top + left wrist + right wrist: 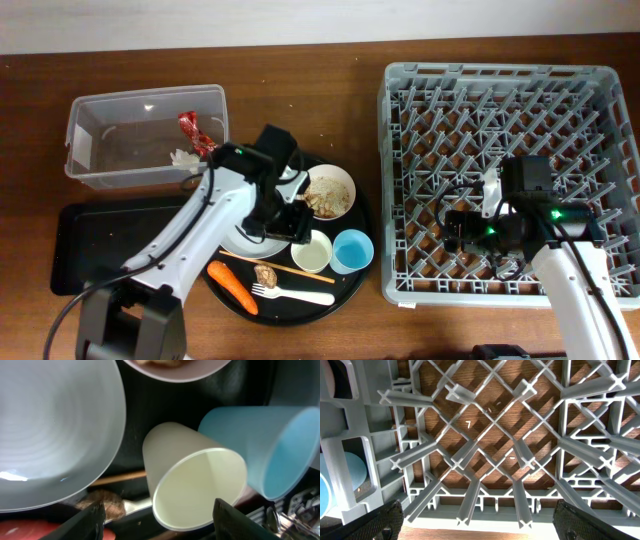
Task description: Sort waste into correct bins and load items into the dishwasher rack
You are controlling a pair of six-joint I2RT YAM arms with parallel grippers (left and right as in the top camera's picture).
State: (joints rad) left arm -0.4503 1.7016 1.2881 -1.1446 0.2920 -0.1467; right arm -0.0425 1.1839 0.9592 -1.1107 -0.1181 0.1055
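Left pincer (159,521) stands open just beside a smooth, pale tapered cup (197,487) at centre frame on the round black tray (300,312). Right pincer (479,522) is open over the grey plastic lattice rack (485,440).

2 cups (311,251) (352,250), 1 bowl (330,190), 1 plate (238,240), 1 fork (300,294), 1 carrot (232,287), 1 rack (500,72).

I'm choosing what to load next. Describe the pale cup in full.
The pale cup is a smooth cream tumbler, plastic by its look, narrowing toward its base and empty. It stands upright, mouth up, on the round black tray, close against the blue cup; whether they touch is unclear. The left gripper hangs above it, fingers open to either side, not touching it.
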